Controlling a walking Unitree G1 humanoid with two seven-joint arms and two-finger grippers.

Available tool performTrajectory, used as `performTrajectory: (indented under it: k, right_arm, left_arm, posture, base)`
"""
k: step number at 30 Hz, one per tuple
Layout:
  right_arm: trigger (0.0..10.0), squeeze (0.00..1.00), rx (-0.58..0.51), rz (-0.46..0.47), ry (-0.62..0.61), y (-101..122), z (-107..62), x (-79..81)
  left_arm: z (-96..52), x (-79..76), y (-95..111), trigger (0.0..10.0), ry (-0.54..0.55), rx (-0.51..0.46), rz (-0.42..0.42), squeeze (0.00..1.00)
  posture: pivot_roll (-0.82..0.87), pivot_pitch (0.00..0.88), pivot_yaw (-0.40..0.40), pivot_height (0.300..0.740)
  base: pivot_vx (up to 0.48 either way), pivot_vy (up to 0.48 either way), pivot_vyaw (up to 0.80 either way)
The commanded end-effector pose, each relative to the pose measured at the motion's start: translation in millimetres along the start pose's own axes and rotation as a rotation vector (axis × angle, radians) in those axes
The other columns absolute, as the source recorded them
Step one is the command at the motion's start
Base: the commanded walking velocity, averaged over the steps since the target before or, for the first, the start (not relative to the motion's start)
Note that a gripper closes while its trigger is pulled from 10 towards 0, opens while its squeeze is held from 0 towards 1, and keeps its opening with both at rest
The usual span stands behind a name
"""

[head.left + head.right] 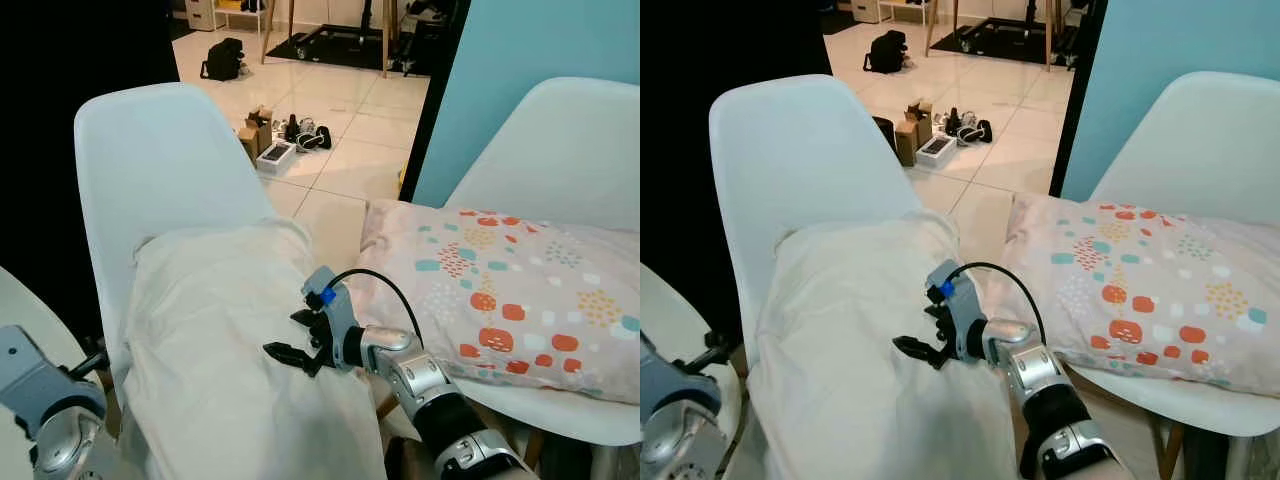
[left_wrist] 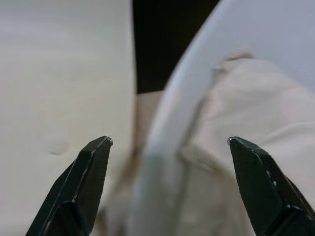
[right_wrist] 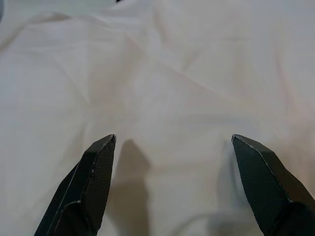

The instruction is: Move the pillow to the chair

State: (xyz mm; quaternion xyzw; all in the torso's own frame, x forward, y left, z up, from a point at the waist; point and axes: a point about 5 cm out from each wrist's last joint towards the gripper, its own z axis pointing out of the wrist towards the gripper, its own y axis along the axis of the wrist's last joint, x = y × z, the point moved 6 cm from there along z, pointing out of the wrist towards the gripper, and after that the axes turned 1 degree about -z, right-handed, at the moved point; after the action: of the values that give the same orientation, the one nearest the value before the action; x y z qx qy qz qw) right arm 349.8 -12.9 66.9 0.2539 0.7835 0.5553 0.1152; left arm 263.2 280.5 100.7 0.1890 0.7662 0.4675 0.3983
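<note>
A plain cream pillow (image 1: 215,330) lies on the seat of the left white chair (image 1: 160,160), its top edge against the backrest. My right gripper (image 1: 288,335) hovers open just over the pillow's right side; the right wrist view has its fingertips (image 3: 101,147) spread above the cream cloth (image 3: 167,88), holding nothing. A second pillow (image 1: 510,290), pale with orange and teal patches, rests on the right white chair (image 1: 570,130). My left arm (image 1: 45,405) is low at the left chair's outer edge. Its gripper (image 2: 167,141) is open, facing the chair rim (image 2: 167,128) and a pillow corner (image 2: 246,108).
The two chairs stand side by side with a narrow gap between them. Behind them, small boxes and dark items (image 1: 275,140) and a black bag (image 1: 222,58) lie on the tiled floor. A teal wall (image 1: 520,60) rises behind the right chair. A white curved surface (image 1: 15,300) sits at lower left.
</note>
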Motion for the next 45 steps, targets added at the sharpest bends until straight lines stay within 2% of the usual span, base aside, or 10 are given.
performTrajectory:
  k: [1, 3, 6, 11, 13, 27, 28, 29, 35, 45]
  right_arm:
    - [10.0, 1.0, -0.001, -0.01, -0.01, 5.0, 2.6, -2.2]
    - [10.0, 1.0, -0.016, -0.01, -0.024, 10.2, 3.8, -4.1]
    - [10.0, 1.0, -0.017, -0.009, -0.027, 10.5, 4.5, -4.0]
    - [10.0, 1.0, -0.02, -0.003, -0.064, 9.5, 4.4, -8.1]
    - [10.0, 0.0, -0.032, 0.003, -0.066, 12.8, 4.2, -9.0]
    - [10.0, 0.0, -0.064, 0.001, -0.11, 28.0, -0.2, -22.0]
    - [10.0, 0.0, -0.069, -0.001, -0.114, 30.5, -0.2, -22.6]
    - [10.0, 0.0, -0.072, -0.006, -0.116, 32.4, -0.1, -22.7]
    - [10.0, 0.0, -0.088, -0.01, -0.126, 38.6, -2.2, -25.7]
    - [10.0, 0.0, -0.102, -0.013, -0.145, 44.5, -3.9, -31.3]
  left_arm:
    - [-4.1, -28.8, -36.8, 10.0, -0.132, 0.13, -0.225, 0.0]
    - [-6.4, -51.8, -62.2, 10.0, -0.285, 0.227, -0.351, 0.0]
    - [-5.8, -51.5, -71.0, 10.0, -0.301, 0.255, -0.351, 0.0]
    - [-2.4, -24.8, -100.2, 10.0, -0.254, 0.341, -0.329, 0.0]
    - [-0.8, -19.8, -111.8, 10.0, -0.266, 0.389, -0.32, 0.0]
    - [21.8, -20.6, -139.2, 10.0, -0.291, 0.511, -0.494, 0.0]
    - [20.9, -29.5, -141.5, 6.3, -0.326, 0.529, -0.5, 0.0]
    - [19.0, -39.5, -142.4, 0.0, -0.365, 0.543, -0.511, 0.0]
    - [9.3, -68.9, -150.8, 0.0, -0.474, 0.606, -0.499, 0.0]
    - [34.6, -61.2, -134.5, 0.0, -0.42, 0.542, -0.409, 0.0]
  posture:
    - [0.22, 0.071, -0.041, 0.576]
    - [0.22, 0.065, -0.037, 0.576]
    - [0.2, 0.06, -0.029, 0.576]
    - [0.21, 0.064, -0.027, 0.576]
    - [0.2, 0.061, -0.027, 0.576]
    - [0.18, 0.044, -0.032, 0.576]
    - [0.18, 0.044, -0.032, 0.576]
    - [0.17, 0.039, -0.027, 0.576]
    - [0.16, 0.019, -0.024, 0.576]
    - [0.16, 0.0, -0.027, 0.576]
  base:
    - [0.0, 0.0, 0.0]
    - [0.0, 0.0, 0.0]
    - [0.0, 0.0, 0.0]
    - [0.0, 0.0, 0.0]
    - [0.0, 0.0, 0.0]
    - [0.0, 0.0, 0.0]
    - [0.0, 0.0, 0.0]
    - [0.0, 0.0, 0.0]
    - [0.0, 0.0, 0.0]
    - [0.0, 0.0, 0.0]
